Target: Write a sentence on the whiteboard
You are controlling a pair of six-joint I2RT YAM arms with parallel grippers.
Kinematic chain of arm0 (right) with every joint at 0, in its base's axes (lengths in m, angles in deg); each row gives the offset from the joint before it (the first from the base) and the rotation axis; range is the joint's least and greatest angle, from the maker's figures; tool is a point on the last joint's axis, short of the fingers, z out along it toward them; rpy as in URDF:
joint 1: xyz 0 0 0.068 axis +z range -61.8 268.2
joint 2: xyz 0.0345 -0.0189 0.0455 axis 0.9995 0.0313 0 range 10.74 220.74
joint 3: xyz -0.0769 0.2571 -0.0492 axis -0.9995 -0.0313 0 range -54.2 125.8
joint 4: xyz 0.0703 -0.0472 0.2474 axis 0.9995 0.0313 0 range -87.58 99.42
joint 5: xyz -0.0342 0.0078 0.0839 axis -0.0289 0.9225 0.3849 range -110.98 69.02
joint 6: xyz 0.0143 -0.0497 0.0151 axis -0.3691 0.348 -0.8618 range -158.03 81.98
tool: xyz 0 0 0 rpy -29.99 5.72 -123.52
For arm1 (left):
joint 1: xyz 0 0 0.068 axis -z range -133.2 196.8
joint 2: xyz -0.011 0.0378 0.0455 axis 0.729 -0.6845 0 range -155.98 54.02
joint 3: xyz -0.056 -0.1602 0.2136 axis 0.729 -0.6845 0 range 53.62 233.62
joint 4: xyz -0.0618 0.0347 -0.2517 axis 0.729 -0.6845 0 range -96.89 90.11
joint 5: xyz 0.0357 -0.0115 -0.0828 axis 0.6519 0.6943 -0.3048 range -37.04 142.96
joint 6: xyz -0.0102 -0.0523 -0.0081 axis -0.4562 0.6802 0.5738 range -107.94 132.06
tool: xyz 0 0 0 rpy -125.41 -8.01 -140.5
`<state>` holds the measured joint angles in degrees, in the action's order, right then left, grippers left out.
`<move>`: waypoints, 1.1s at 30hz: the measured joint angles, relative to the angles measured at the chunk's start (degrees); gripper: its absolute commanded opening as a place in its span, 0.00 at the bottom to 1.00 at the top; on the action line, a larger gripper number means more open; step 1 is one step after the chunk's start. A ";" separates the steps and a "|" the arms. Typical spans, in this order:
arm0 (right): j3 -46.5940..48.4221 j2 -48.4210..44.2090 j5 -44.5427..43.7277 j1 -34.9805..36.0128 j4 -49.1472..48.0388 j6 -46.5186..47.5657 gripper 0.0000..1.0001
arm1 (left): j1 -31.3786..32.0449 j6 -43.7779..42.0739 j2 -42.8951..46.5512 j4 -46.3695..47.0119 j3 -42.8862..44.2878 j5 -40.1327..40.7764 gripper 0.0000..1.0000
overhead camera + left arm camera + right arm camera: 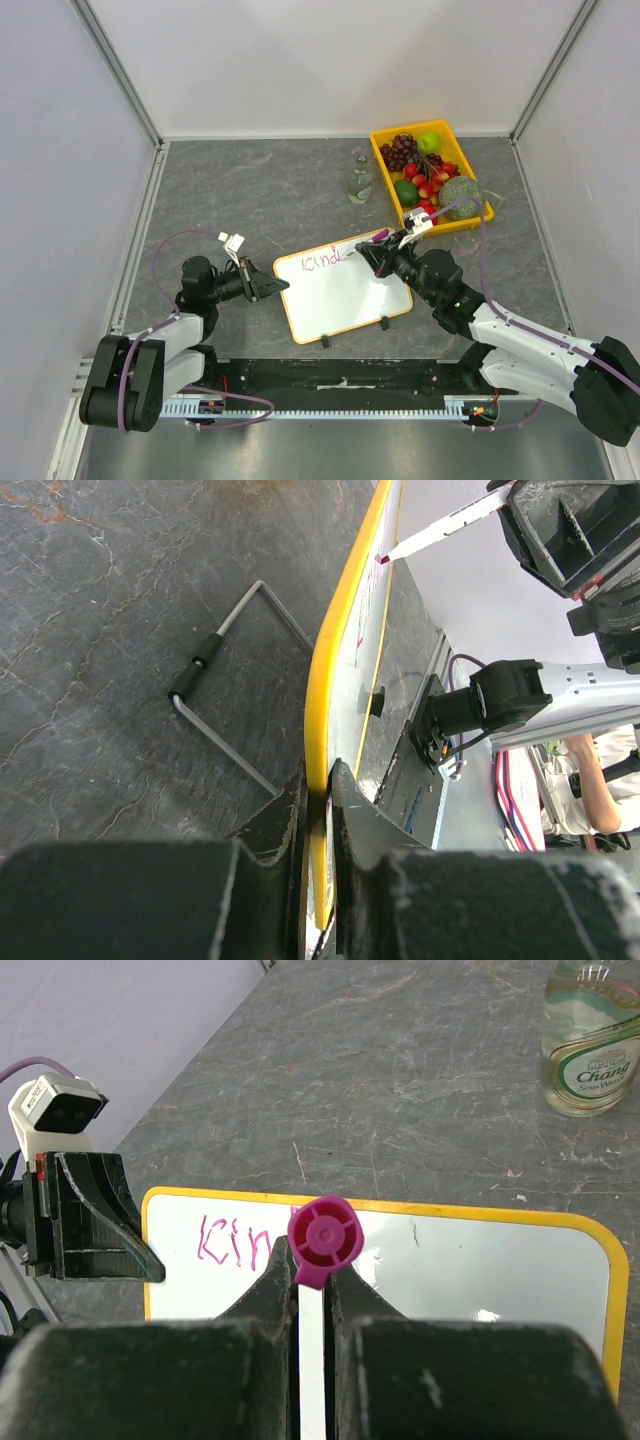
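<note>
Whiteboard (345,290), flat, white, yellow-rimmed, lies mid-desk, long axis left-right. Left jaws pinch its left rim. Right jaws pinch a pink-capped marker (324,1240), tip just right of pink lettering (322,261) "Kind"; blank board extends rightward.

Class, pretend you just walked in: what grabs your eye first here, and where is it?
The whiteboard sits mid-table, pink writing begun near its far edge. The right gripper holds a pink-capped marker to it; the left gripper clamps its left edge. A yellow fruit tray sits far right.
</note>
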<state>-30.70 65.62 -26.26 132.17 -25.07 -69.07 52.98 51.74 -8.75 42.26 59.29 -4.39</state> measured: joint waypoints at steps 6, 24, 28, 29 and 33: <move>0.90 1.01 -0.94 0.00 -0.26 -0.02 0.00 | 0.00 0.00 -0.13 0.02 0.07 0.02 0.02; 1.73 0.74 -3.91 0.00 0.22 0.04 0.00 | 0.00 0.00 -0.15 0.02 0.07 0.00 0.02; 1.70 0.13 -3.96 0.00 1.07 0.15 0.00 | 0.00 0.00 -0.15 0.02 0.07 -0.02 0.02; 1.70 -0.04 -3.93 0.00 1.33 0.15 0.00 | 0.00 0.00 -0.15 0.02 0.07 -0.02 0.02; 1.20 -0.94 -3.85 -0.07 2.01 0.20 0.00 | 0.00 0.00 -0.20 0.04 0.07 -0.04 0.02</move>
<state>-29.49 64.68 -30.10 132.10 -23.06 -68.88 52.98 51.74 -8.94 42.30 59.36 -4.43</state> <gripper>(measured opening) 0.066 0.152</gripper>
